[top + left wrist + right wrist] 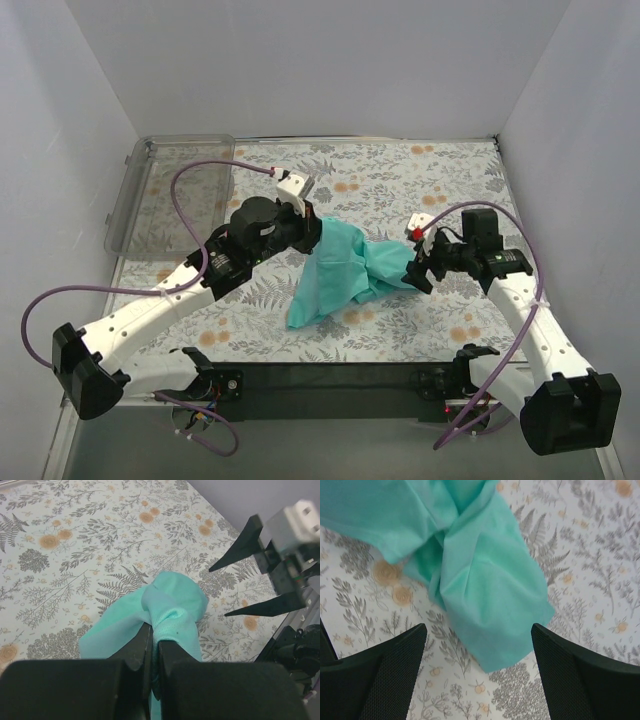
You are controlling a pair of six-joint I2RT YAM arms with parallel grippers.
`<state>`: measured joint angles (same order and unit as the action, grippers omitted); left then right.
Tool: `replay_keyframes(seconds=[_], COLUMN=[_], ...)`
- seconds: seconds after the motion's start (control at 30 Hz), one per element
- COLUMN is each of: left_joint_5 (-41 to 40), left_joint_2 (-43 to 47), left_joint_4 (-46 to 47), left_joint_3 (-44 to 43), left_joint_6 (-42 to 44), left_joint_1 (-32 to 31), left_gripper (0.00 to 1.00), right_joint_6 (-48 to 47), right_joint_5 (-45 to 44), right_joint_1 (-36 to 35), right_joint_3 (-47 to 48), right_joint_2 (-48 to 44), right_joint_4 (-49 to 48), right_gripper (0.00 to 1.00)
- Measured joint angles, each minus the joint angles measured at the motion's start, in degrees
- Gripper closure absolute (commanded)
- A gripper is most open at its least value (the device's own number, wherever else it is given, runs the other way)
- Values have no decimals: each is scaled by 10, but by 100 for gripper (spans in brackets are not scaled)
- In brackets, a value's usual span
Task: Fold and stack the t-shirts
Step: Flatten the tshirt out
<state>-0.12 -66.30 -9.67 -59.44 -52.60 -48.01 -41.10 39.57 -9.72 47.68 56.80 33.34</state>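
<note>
A teal-green t-shirt (340, 270) lies crumpled in the middle of the floral table. My left gripper (312, 232) is shut on a bunched fold of the t-shirt (172, 605) at its upper left part and holds it lifted off the table. My right gripper (418, 272) is open and empty, just right of the shirt's right end. In the right wrist view the t-shirt's loose corner (485, 595) lies between and ahead of the spread fingers (390, 665), apart from them. Only one shirt shows.
A clear plastic bin (170, 190) stands at the far left of the table. White walls close in the back and both sides. The right gripper's open fingers (240, 545) show at the right of the left wrist view.
</note>
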Motion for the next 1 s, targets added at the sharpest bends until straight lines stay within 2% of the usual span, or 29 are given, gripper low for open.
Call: replay_keyframes(seconds=[0.27, 0.47, 0.53, 0.57, 0.6, 0.67, 0.7, 0.77, 0.8, 1.0], left_joint_5=[6, 9, 11, 12, 13, 14, 14, 14, 14, 8], left_joint_2=[42, 63, 65, 65, 65, 66, 66, 69, 72, 95], left_joint_4=[-29, -33, -35, -36, -37, -38, -39, -39, -40, -54], left_joint_3=[9, 17, 21, 22, 24, 26, 26, 27, 27, 27], left_joint_6=[-25, -36, -40, -42, -43, -45, -47, -48, -48, -45], left_joint_1=[19, 28, 29, 29, 29, 30, 31, 33, 34, 41], left_gripper=[100, 100, 100, 100, 100, 100, 100, 100, 100, 100], right_joint_6=[-83, -71, -59, -52, -44, -27, -19, -7, 0, 16], right_joint_5=[-112, -159, -169, -173, -177, -187, -193, -202, -205, -218], right_joint_1=[0, 0, -2, -5, -7, -18, -21, -26, -27, -27], right_joint_3=[-113, -153, -158, -159, -159, -159, -159, -159, -159, -137], right_joint_2=[-19, -15, 1, 12, 22, 45, 52, 61, 60, 2], right_joint_4=[10, -44, -69, -82, -94, -116, -123, -133, -136, -113], right_gripper=[26, 30, 35, 39, 50, 61, 74, 93, 99, 99])
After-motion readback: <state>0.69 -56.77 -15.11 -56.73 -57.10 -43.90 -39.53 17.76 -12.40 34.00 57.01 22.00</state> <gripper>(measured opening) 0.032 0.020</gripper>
